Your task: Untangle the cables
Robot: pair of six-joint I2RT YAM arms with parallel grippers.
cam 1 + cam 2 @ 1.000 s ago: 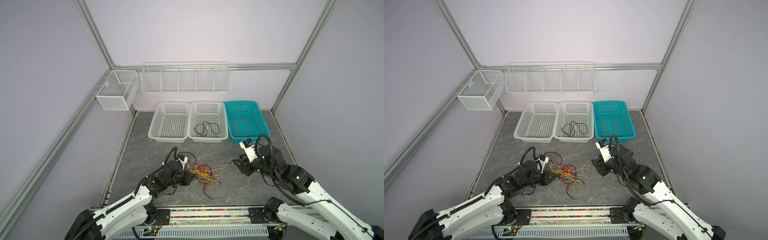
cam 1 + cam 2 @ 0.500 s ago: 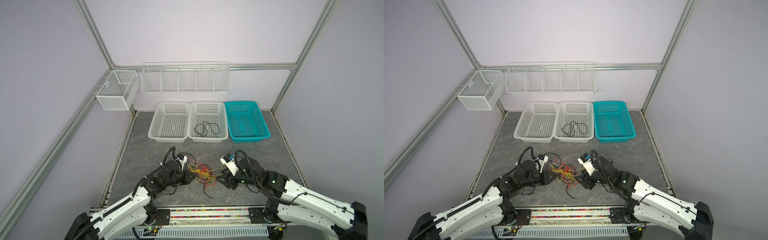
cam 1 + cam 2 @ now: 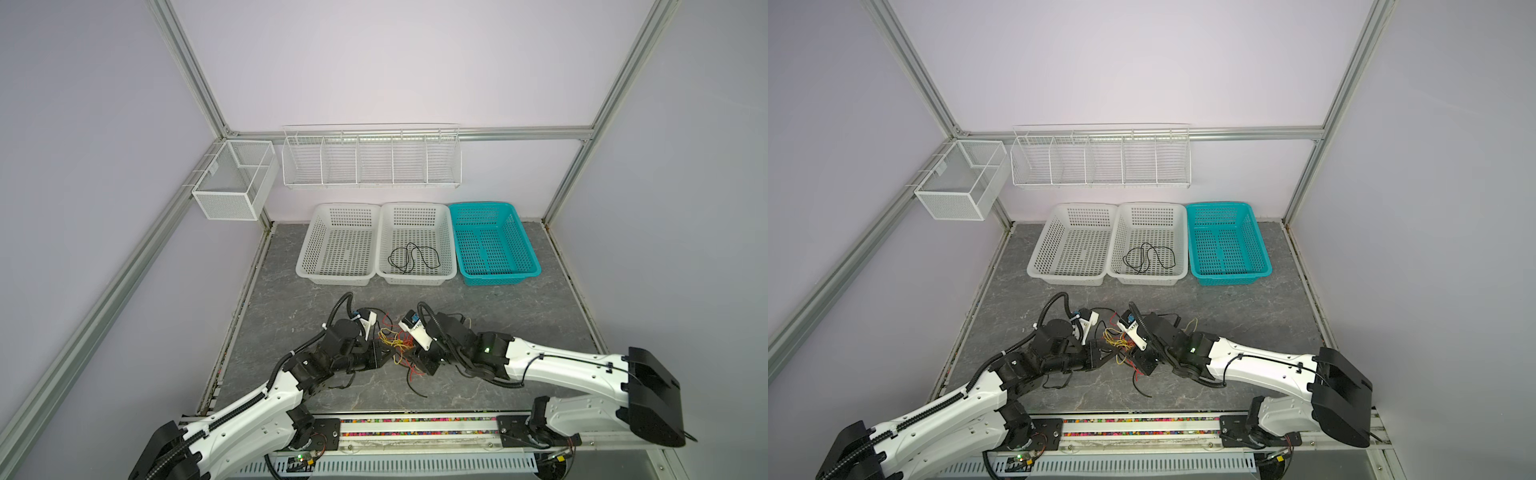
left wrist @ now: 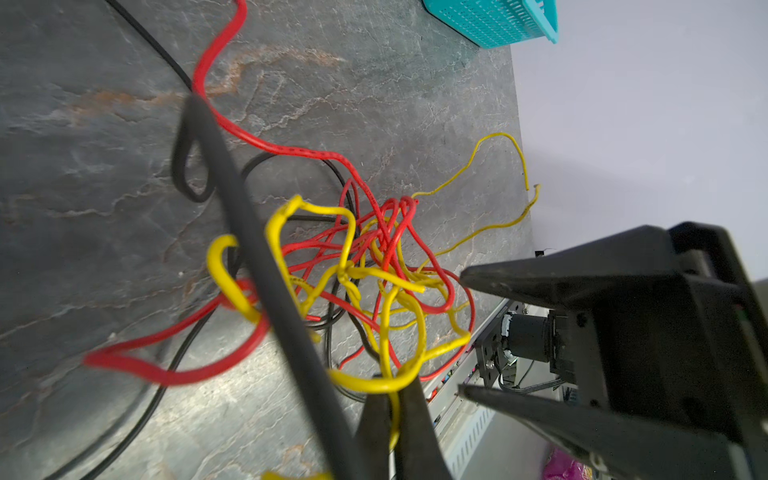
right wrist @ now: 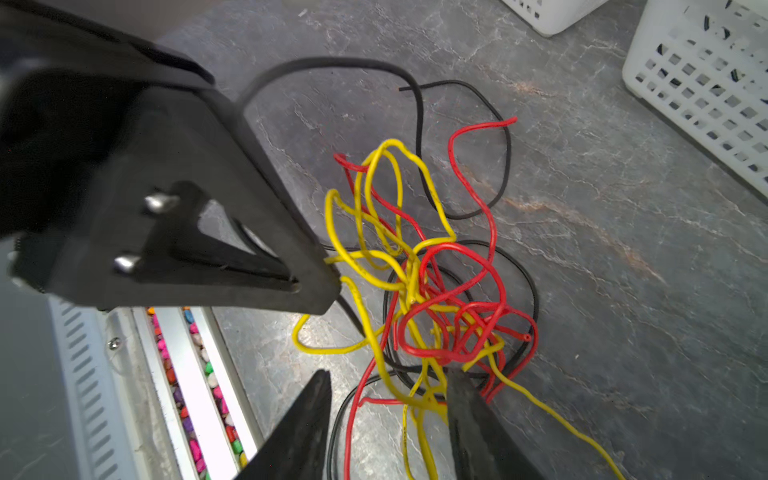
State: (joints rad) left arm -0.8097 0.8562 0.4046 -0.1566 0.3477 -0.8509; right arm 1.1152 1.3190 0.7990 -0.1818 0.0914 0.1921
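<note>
The cables (image 3: 397, 345) (image 3: 1118, 341) lie as a knot of thin red, yellow and black wires on the grey slate floor between my two arms. In the left wrist view my left gripper (image 4: 390, 401) is shut on a yellow cable (image 4: 384, 332) that loops up out of the knot. My right gripper (image 5: 388, 378) is open, its fingers straddling red and yellow strands (image 5: 415, 409) at the knot's near edge. In both top views the left gripper (image 3: 384, 358) (image 3: 1106, 356) and right gripper (image 3: 415, 362) (image 3: 1138, 362) face each other across the knot. A red cable (image 4: 266, 145) trails away.
Two white baskets (image 3: 316, 249) (image 3: 446, 245) and a teal basket (image 3: 528, 253) stand in a row at the back; the middle one holds a loose black cable (image 3: 413, 257). Wire racks (image 3: 370, 158) (image 3: 232, 183) hang on the walls. A rail of coloured beads (image 5: 195, 374) runs along the front edge.
My right arm has swung in from the right to the knot, and its jaws have narrowed a little around the strands. The left gripper has stayed shut in place.
</note>
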